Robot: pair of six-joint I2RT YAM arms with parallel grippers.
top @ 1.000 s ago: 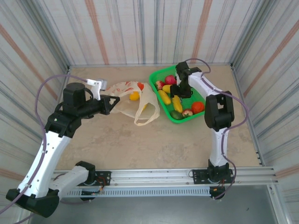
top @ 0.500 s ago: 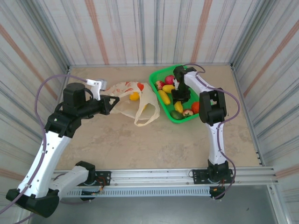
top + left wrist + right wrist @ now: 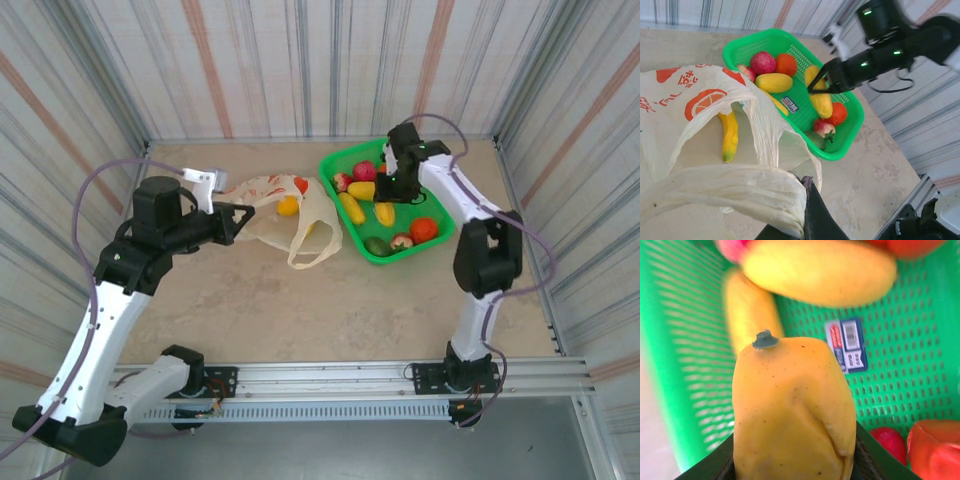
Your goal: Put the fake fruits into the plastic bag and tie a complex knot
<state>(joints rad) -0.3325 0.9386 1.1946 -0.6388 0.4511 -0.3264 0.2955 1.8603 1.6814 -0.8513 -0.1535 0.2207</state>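
The beige table [image 3: 300,310] spans the middle of the top view. At its upper centre lies the plastic bag [image 3: 262,203], cream with red and orange slice prints, its mouth gaping toward the near side. Just right of it sits the green basket [image 3: 345,155], touching the bag's edge. The left gripper [image 3: 235,215] is clamped on a bunched fold of the bag's rim. The right gripper [image 3: 387,193] hangs over the basket's middle, its fingers closed around a speckled yellow fruit [image 3: 792,415] with a small green stem. In the left wrist view a banana [image 3: 730,135] lies inside the bag's mouth, while a red apple [image 3: 762,62] and an orange [image 3: 786,64] rest in the basket's upper left corner.
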